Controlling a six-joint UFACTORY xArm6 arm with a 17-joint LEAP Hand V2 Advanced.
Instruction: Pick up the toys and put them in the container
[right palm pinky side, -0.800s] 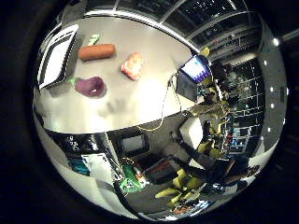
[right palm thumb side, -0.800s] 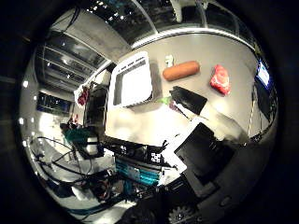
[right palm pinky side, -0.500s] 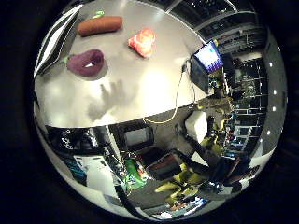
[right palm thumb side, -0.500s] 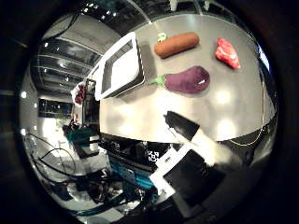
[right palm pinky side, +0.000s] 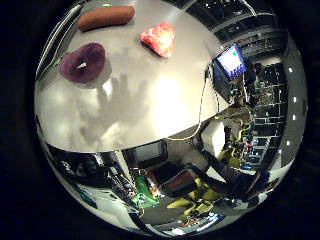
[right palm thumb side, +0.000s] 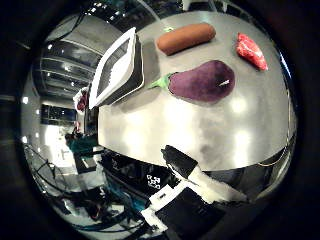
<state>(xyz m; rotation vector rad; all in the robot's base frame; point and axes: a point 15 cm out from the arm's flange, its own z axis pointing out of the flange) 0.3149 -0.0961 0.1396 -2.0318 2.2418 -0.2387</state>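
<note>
The toy eggplant (right palm thumb side: 202, 81) lies on its side on the grey table (right palm thumb side: 175, 130), its green stem end toward the container (right palm thumb side: 118, 68). It is the toy nearest the palm and takes up a fair share of the thumb-side view. A small pale mark shows on its purple skin.

The toy sausage (right palm thumb side: 186, 37), reddish-brown, lies on the table just beyond the eggplant, apart from it and near the container's far end. The red toy meat (right palm thumb side: 251, 50) lies on the table to one side of both, well apart from the container.

The container is a white rectangular tray with a raised rim, standing at the table's edge beside the eggplant's stem end. Nothing can be seen inside it. All three toys are on the table surface, outside the container.

The right hand (right palm thumb side: 197, 175) holds nothing. One white-and-black finger reaches into the thumb-side view, extended and not curled round anything, clear of the toys. A spread-fingered shadow (right palm pinky side: 117, 102) lies on the table beside the eggplant in the little-finger-side view, consistent with relaxed, uncurled fingers.

Beyond the table edge stand a lit monitor (right palm pinky side: 231, 60) and workshop clutter.
</note>
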